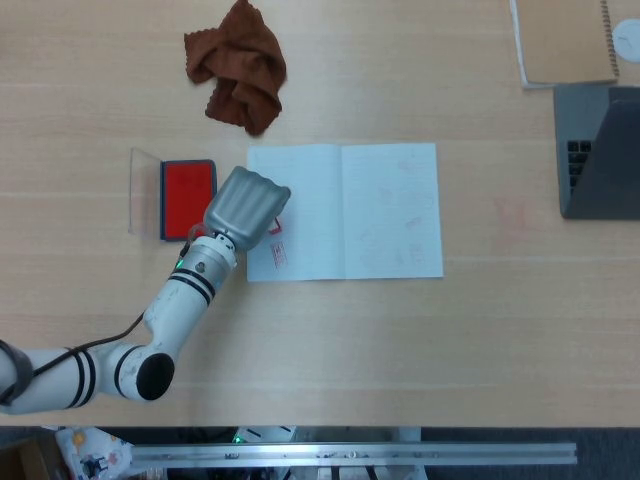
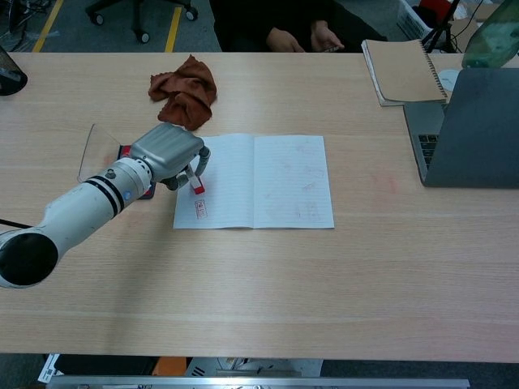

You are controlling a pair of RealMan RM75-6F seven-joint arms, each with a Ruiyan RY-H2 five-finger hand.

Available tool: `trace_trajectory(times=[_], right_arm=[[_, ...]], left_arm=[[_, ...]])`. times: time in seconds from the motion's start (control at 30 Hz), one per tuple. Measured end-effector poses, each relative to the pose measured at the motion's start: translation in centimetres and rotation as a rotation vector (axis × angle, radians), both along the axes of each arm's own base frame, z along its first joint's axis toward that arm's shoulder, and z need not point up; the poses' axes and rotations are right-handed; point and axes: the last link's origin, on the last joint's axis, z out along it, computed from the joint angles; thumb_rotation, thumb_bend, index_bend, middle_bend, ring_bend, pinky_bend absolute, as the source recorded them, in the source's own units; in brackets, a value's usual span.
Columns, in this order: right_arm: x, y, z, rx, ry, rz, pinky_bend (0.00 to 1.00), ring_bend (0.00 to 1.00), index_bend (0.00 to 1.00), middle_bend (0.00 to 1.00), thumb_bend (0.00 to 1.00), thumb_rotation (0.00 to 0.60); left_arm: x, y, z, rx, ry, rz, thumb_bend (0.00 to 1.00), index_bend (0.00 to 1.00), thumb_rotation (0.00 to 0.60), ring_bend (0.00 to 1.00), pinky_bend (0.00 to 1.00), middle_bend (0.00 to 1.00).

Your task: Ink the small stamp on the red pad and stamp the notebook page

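My left hand (image 1: 245,204) (image 2: 169,153) hovers over the left edge of the open notebook (image 1: 345,210) (image 2: 259,180). It pinches the small stamp (image 2: 197,183), whose red base shows under the fingers just above the left page. A red stamped mark (image 1: 279,257) (image 2: 201,209) sits on the left page, below the hand. Left of the notebook lies the red ink pad (image 1: 186,195), partly hidden by the hand in the chest view, with its clear lid (image 1: 145,190) (image 2: 98,148) open at its left. My right hand is not visible.
A crumpled brown cloth (image 1: 238,65) (image 2: 184,89) lies behind the notebook. At the far right are a dark laptop (image 1: 600,150) (image 2: 469,126) and a spiral-bound notebook (image 1: 565,40) (image 2: 403,71). A person's hands (image 2: 300,36) show beyond the far table edge.
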Motion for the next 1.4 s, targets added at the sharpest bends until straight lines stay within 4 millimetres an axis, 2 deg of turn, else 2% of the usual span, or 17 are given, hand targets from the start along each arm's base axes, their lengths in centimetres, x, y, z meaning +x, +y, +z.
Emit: trace_trajectory(times=[0.13,0.33,0.47,0.67,0.97,1.2,1.4], right_arm=[[0.2,-0.2,-0.2,0.004,-0.006,0.010,0.35,0.28,0.51,0.46,0.35,0.600],[0.5,-0.6,-0.6,0.018,-0.016,0.027,0.35,0.28,0.51,0.46,0.35,0.600],[0.5,-0.7,-0.7,0.021,-0.019,0.033,0.35,0.28,0.51,0.46,0.35,0.600],[0.6,-0.8,-0.8,0.025,-0.023,0.037,0.35,0.28,0.51,0.46,0.35,0.600],[0.6,-0.7,-1.0,0.032,-0.028,0.039,0.35,0.28,0.51,0.46,0.35,0.600],[0.4,-0.6,-0.8,0.026,-0.027,0.033,0.35,0.28,0.51,0.46,0.35,0.600],[0.3,-0.5,-0.7,0.026,-0.027,0.028,0.35,0.28,0.51,0.46,0.35,0.600]], left_arm=[[0.6,-0.4,1.6,0.008,-0.023,-0.016,0.39,0.58,0.600,1.00,1.00,0.98],[0.8,-1.6,4.9,0.020,-0.044,-0.042,0.39,0.58,0.600,1.00,1.00,0.98],[-0.2,-2.9,6.8,0.030,-0.036,-0.060,0.39,0.58,0.600,1.00,1.00,0.98],[-2.1,-5.0,8.0,0.029,-0.035,-0.065,0.39,0.58,0.600,1.00,1.00,0.97],[-5.0,-7.7,7.9,0.013,-0.017,-0.060,0.39,0.57,0.600,1.00,1.00,0.97],[-6.7,-8.0,6.6,0.017,0.011,-0.057,0.39,0.54,0.600,1.00,1.00,0.96],[-7.3,-8.2,5.7,0.018,0.015,-0.058,0.38,0.53,0.600,1.00,1.00,0.96]])
